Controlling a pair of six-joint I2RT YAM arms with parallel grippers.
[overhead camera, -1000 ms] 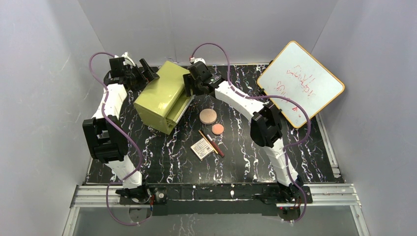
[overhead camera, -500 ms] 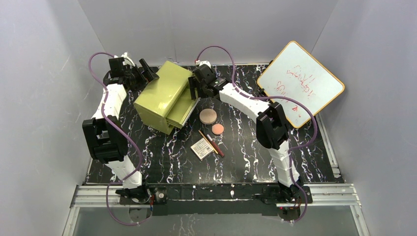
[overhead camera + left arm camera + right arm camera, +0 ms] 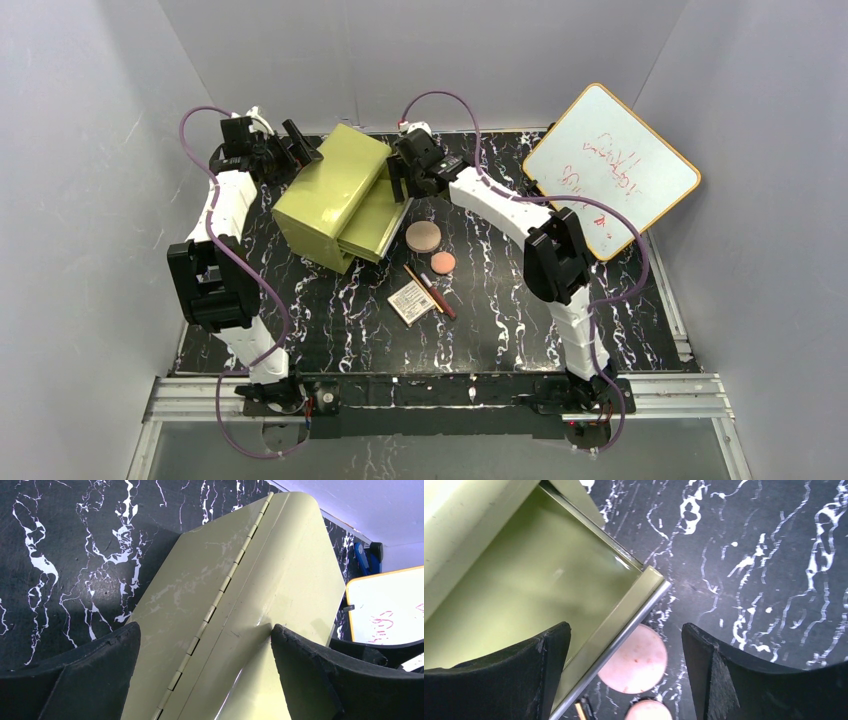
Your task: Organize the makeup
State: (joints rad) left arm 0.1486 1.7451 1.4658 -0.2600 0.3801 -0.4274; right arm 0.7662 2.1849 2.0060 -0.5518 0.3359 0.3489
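The makeup lies on the black marble table: a larger pinkish-tan disc (image 3: 423, 236), a smaller disc (image 3: 443, 262), a cream printed palette (image 3: 410, 301), a thin gold pencil (image 3: 417, 284) and a dark red pencil (image 3: 441, 300). My right gripper (image 3: 401, 186) is open above the front rim of the olive box's drawer (image 3: 623, 626), which is pulled out and looks empty. The right wrist view shows the larger disc (image 3: 636, 661) and the smaller disc (image 3: 649, 711) beyond the rim. My left gripper (image 3: 297, 150) is open against the box's hinged back (image 3: 225, 585).
The olive-green drawer box (image 3: 330, 190) stands at the back left, tilted diagonally. An orange-framed whiteboard (image 3: 610, 165) leans at the back right and shows in the left wrist view (image 3: 385, 612). Grey walls enclose the table on three sides.
The drawer has slid further out of the olive box, toward the discs. My right gripper moved with its front rim, away from the box. My left gripper stayed at the box's back.
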